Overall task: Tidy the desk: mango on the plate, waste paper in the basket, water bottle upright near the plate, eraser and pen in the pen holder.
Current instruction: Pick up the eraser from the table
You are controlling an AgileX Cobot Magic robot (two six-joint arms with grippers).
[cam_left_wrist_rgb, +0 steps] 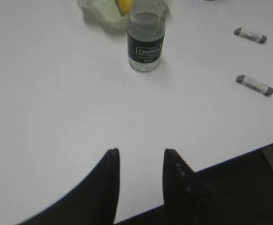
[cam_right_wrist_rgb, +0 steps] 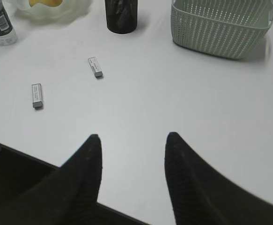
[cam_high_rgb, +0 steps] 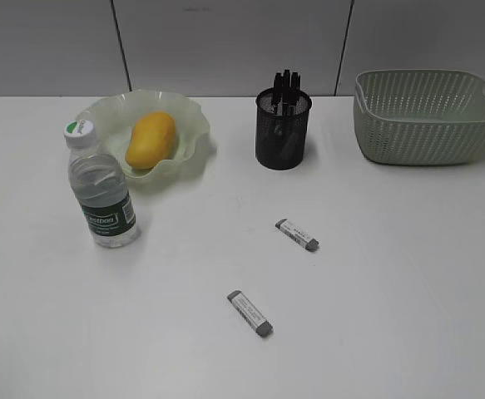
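Erasers (cam_high_rgb: 297, 234) (cam_high_rgb: 249, 312) lay flat on the bench (cam_high_rgb: 392, 274), apart from the pen holder (cam_high_rgb: 283, 130). Both end effectors (cam_left_wrist_rgb: 141, 157) (cam_right_wrist_rgb: 132, 143) hovered released, empty. Such low, thin blocks risked slipping from a shallow pinch.

Looks like an office or lab: a plain white desk (cam_high_rgb: 392, 291) against grey wall panels (cam_high_rgb: 225, 41), with a mesh pen holder (cam_high_rgb: 283, 130) and two erasers (cam_high_rgb: 297, 234).
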